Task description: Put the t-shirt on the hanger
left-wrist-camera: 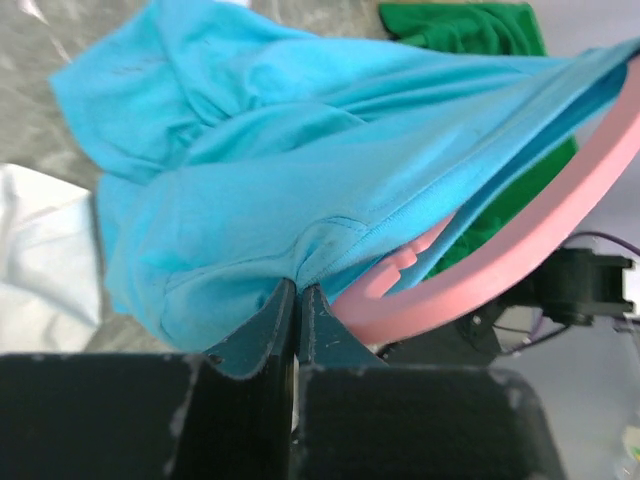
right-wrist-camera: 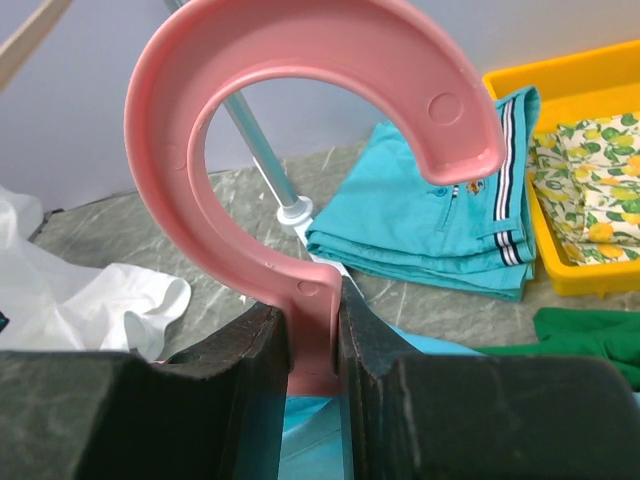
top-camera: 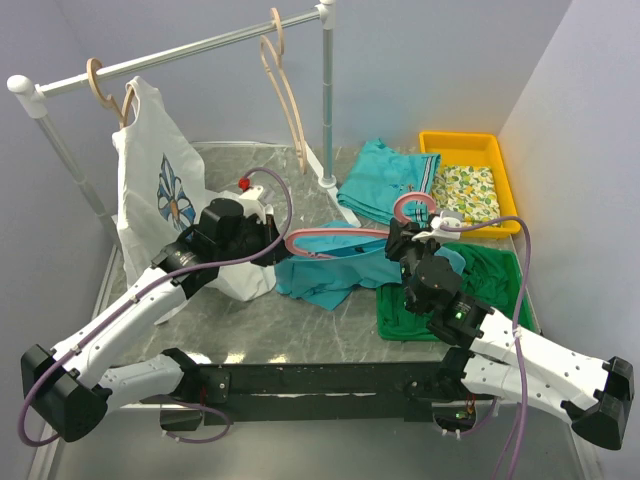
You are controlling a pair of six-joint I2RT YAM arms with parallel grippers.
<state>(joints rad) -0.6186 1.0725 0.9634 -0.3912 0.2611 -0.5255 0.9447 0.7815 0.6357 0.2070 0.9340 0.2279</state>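
The turquoise t-shirt point(top-camera: 325, 270) hangs bunched between my two arms, draped partly over the pink hanger point(top-camera: 340, 236). My left gripper point(top-camera: 272, 243) is shut on a fold of the t-shirt point(left-wrist-camera: 250, 180) near its seam, beside the hanger's arm point(left-wrist-camera: 520, 260). My right gripper point(top-camera: 408, 240) is shut on the neck of the hanger point(right-wrist-camera: 315, 330), just under its rounded hook point(right-wrist-camera: 300, 60). The hook point(top-camera: 415, 208) points up and away. The hanger's far end is in view beside my left gripper.
A rail point(top-camera: 180, 50) with beige hangers point(top-camera: 285, 95) and a white flower-print top point(top-camera: 165, 190) stands at the back left. A folded teal garment point(top-camera: 385, 180) and a yellow tray point(top-camera: 470, 180) with lemon-print cloth lie at the back right. A green garment point(top-camera: 455, 290) lies under my right arm.
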